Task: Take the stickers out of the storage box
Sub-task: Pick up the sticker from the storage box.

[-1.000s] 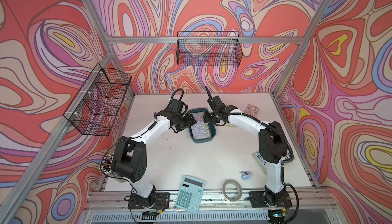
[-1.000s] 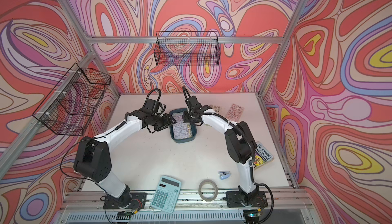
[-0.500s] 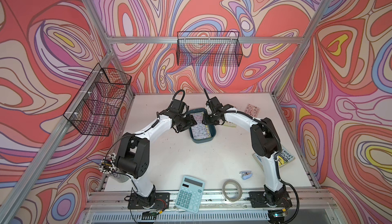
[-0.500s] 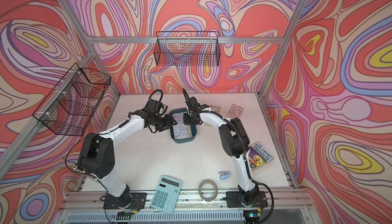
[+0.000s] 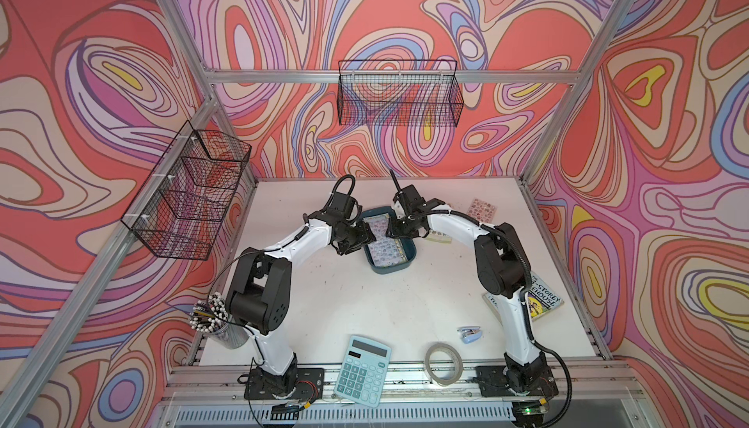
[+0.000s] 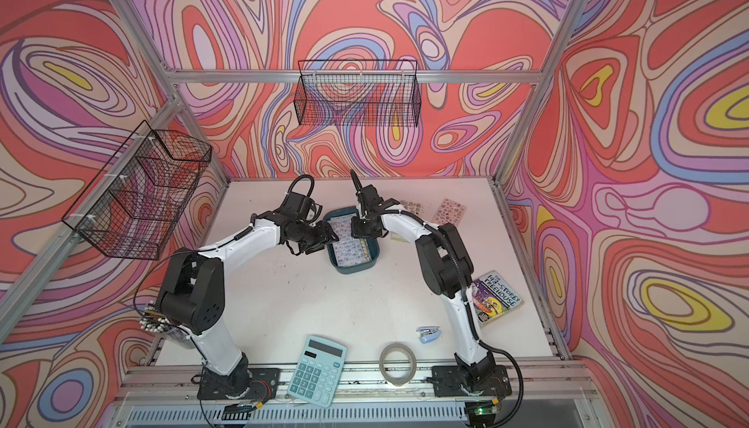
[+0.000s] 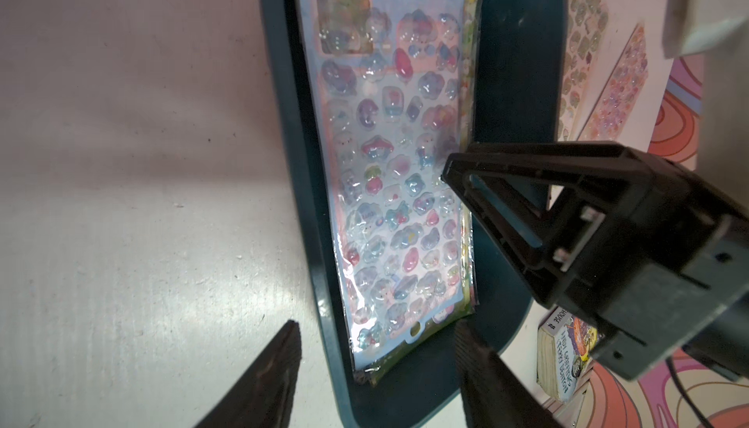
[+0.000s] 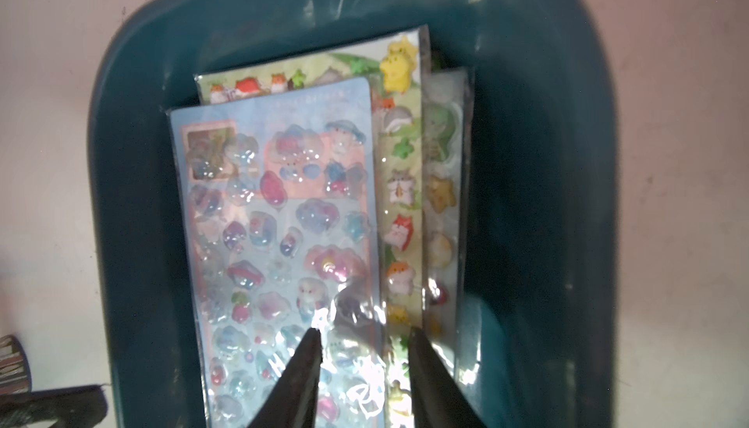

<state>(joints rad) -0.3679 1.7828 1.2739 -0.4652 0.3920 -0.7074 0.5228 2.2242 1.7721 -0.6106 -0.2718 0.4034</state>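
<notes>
The storage box (image 5: 399, 263), a dark teal tray, sits at the back middle of the table. Stickers lie stacked inside it, a pale blue sheet (image 8: 275, 203) on top of a green one (image 8: 399, 162). My right gripper (image 8: 363, 332) hangs open just above the blue sheet's long edge, with nothing between its fingers. My left gripper (image 7: 377, 339) is open at the box's near end. One of its fingers is outside the rim (image 7: 300, 187) and the other is over the box floor. Two more sticker sheets (image 6: 449, 212) (image 6: 411, 205) lie on the table right of the box.
A teal calculator (image 5: 362, 369), a tape roll (image 5: 444, 364) and a small stapler (image 5: 470, 332) lie near the front edge. A paperback book (image 5: 545, 302) is at the right, a pencil cup (image 5: 215, 320) at the front left. Wire baskets (image 5: 399, 93) (image 5: 190, 195) hang on the walls.
The right arm has drawn its elbow in toward the box, uncovering the book, and its gripper has come down over the stickers. The left arm's elbow has risen slightly.
</notes>
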